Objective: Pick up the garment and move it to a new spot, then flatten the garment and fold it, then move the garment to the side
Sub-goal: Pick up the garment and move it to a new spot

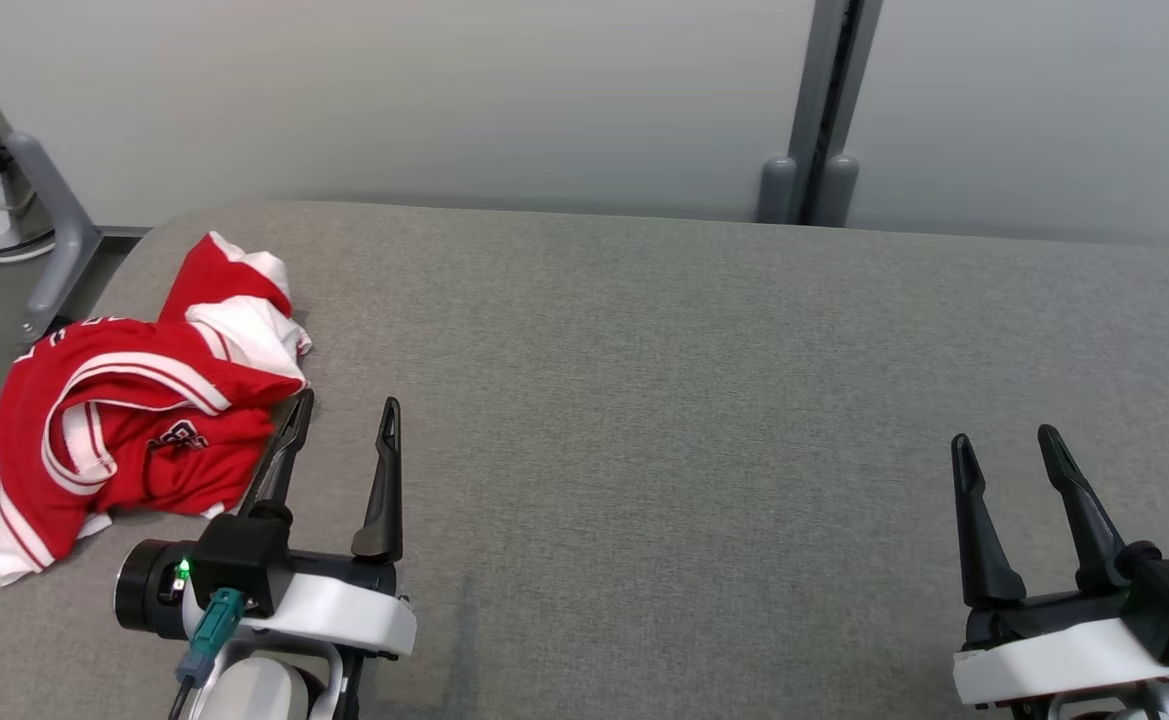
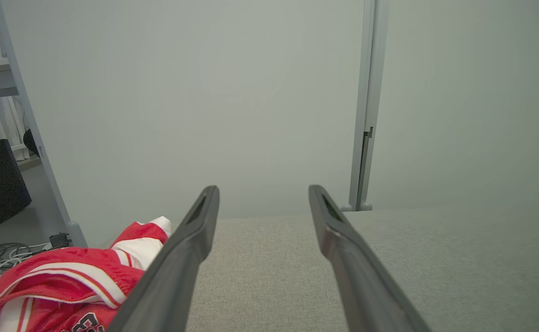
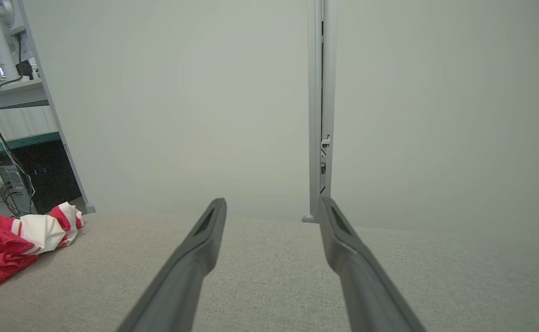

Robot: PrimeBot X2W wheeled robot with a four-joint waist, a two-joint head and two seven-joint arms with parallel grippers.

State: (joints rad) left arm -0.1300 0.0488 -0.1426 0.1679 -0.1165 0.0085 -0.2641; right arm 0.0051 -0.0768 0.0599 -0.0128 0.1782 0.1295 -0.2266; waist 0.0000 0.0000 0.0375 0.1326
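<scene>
Garment [image 1: 134,410] crumpled on grey table [image 1: 694,400]; left claw [image 1: 344,425] beside.

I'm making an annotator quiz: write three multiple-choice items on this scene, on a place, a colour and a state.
1. On the grey surface, the garment lies at: A. the left end B. the middle C. the right end
2. The garment is: A. blue and yellow B. red and white C. black
3. The left gripper and right gripper are: A. both open, empty B. both shut C. one shut
Answers: 1 A, it lies beside the left gripper; 2 B, red cloth, white bands; 3 A, each gripper's fingers stand apart around nothing.
</scene>
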